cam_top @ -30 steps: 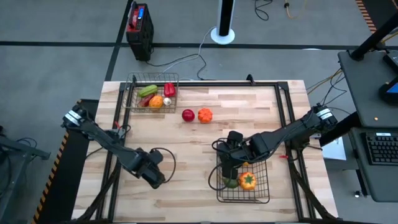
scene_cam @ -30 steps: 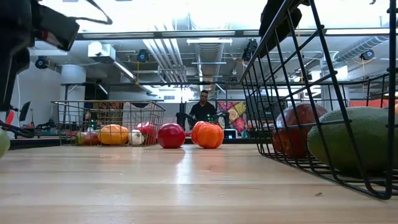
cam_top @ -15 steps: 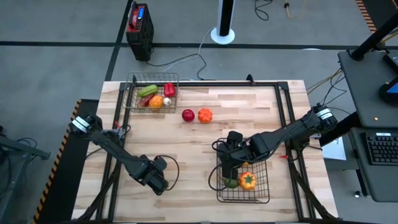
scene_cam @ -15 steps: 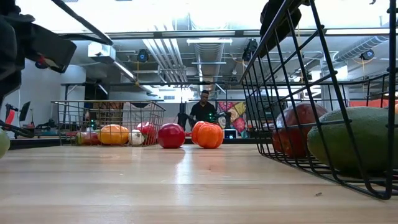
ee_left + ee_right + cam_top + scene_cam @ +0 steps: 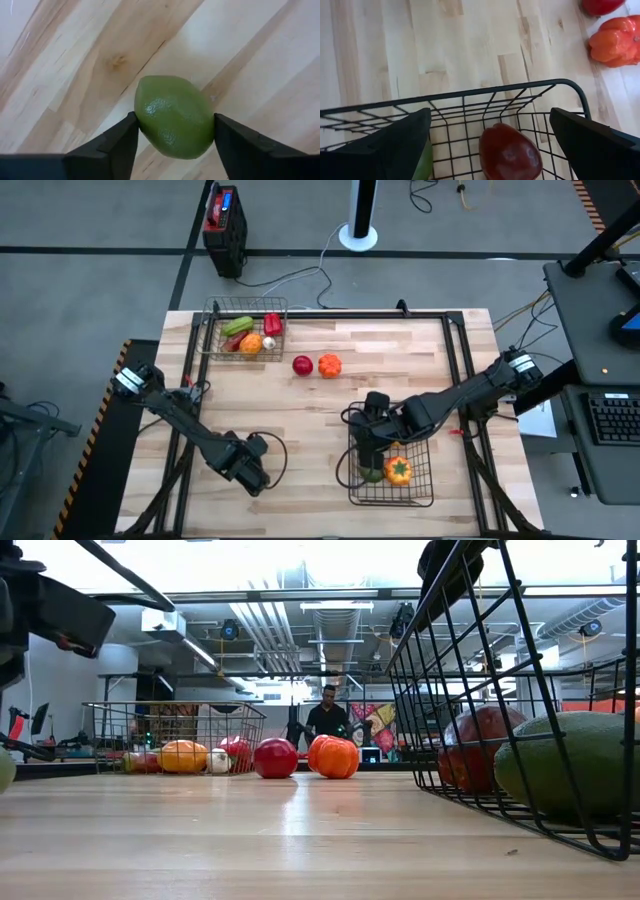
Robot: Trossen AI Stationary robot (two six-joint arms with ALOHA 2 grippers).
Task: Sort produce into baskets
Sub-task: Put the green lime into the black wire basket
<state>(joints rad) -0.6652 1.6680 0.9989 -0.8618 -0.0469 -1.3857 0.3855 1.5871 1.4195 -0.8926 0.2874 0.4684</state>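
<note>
A green lime [image 5: 174,116] lies on the wooden table [image 5: 300,420] near its front left, and my left gripper [image 5: 250,472] stands over it, closing on it. The gripper hides the lime in the high view; the low view shows only the lime's edge [image 5: 4,770]. My right gripper [image 5: 368,442] hovers open over the far end of the near-right basket [image 5: 392,492], which holds a red piece [image 5: 510,152], a green piece [image 5: 372,473] and an orange-yellow pepper [image 5: 398,470]. The far-left basket [image 5: 214,330] holds several pieces. My left gripper has the lime between its two fingers [image 5: 117,147], one on each of two opposite sides [image 5: 142,125]. The fingers come from above, pointing down. The lime rests on the table.
A red round fruit [image 5: 302,365] and an orange pumpkin-like piece [image 5: 329,365] sit loose on the table's far middle. Bare wood lies between the two baskets. A person [image 5: 326,718] stands in the room beyond the far edge.
My left gripper has sunk toward the table and shifted a little toward the near edge, coming down over the lime. The lime has stayed where it was.
</note>
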